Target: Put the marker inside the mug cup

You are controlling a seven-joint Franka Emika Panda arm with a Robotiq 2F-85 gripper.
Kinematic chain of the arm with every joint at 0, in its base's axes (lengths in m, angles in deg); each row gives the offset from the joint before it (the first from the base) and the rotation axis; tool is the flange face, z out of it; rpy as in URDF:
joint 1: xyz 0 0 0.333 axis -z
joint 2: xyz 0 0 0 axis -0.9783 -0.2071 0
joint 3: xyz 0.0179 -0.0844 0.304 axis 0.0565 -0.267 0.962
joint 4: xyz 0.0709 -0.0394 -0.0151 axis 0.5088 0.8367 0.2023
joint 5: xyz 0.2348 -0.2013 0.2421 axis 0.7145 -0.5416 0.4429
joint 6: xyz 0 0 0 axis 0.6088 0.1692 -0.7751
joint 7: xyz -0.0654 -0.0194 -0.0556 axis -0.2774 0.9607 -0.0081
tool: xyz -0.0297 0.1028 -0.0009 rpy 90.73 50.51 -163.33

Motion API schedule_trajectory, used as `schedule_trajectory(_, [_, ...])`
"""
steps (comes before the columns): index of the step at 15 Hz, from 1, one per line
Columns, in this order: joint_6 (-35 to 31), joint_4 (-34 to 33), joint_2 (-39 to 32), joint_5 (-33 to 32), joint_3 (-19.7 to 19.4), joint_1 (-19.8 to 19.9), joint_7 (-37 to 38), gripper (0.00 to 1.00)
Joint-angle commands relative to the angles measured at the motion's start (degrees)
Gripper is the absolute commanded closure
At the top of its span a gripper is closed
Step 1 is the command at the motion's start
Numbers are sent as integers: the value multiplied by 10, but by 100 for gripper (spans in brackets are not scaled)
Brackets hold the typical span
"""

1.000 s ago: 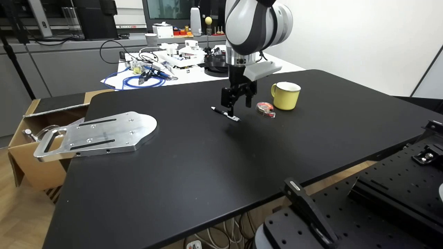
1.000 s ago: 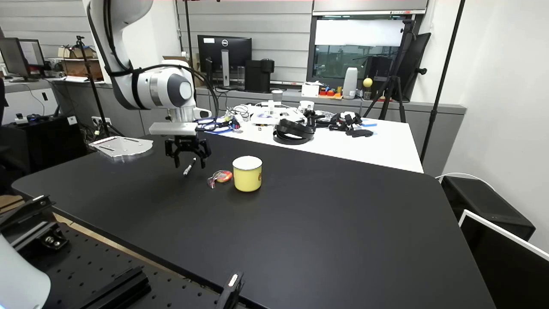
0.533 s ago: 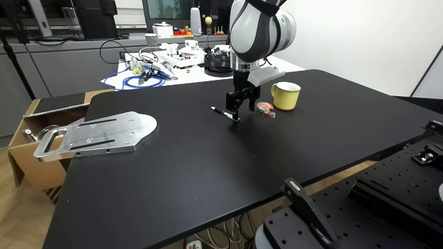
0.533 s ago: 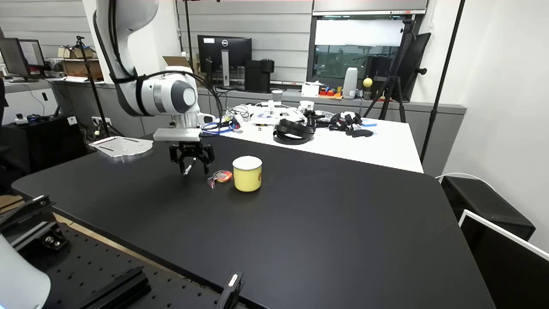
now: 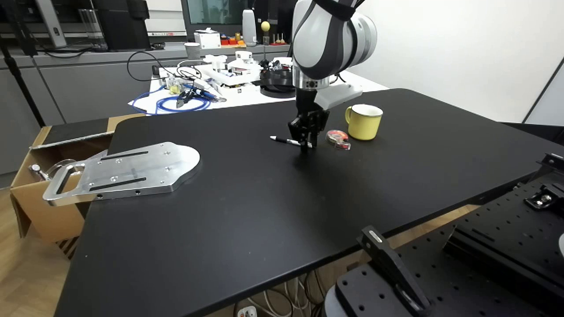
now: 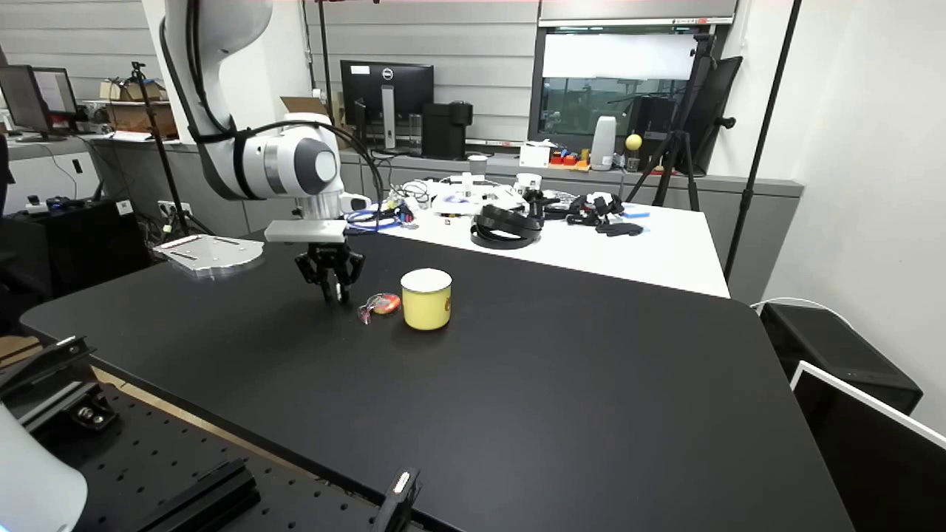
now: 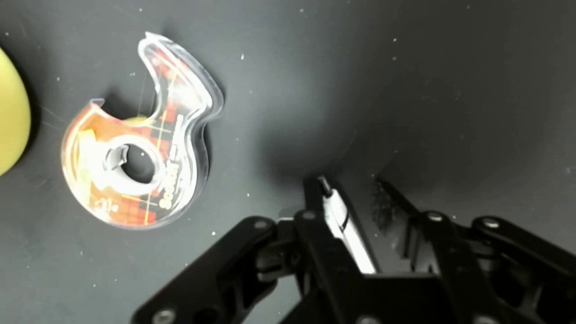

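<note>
In an exterior view I find the marker (image 5: 285, 141) lying on the desk (image 5: 211, 237), white end between my jaws, outside the upright mug (image 5: 365, 123). In an exterior view the tape (image 6: 386, 302) sits between jaws and mug. In the wrist view my jaws stand slightly apart: marker beside one, a gap before the other.

A lab: robot arm (image 6: 255, 164), tripod (image 6: 673, 137)
</note>
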Motion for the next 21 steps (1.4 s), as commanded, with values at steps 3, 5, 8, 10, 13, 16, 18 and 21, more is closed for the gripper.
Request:
schedule_trajectory(3, [-19,8,-1,-7,-23,-18,26,100])
schedule_trajectory(5, [-19,8,-1,-8,-27,-21,26,97])
schedule_trajectory(8, [-13,8,1,-9,-37,-30,35,97])
schedule_trajectory(10, [-9,9,1,-7,-48,-42,56,97])
schedule_trajectory(13, [88,-25,32,10,-68,-63,116,97])
schedule_trajectory(16, [204,-62,66,12,-75,-48,156,97])
schedule_trajectory(18, [286,-90,91,12,-77,-30,175,97])
schedule_trajectory(21, [409,-134,121,17,-73,1,200,97])
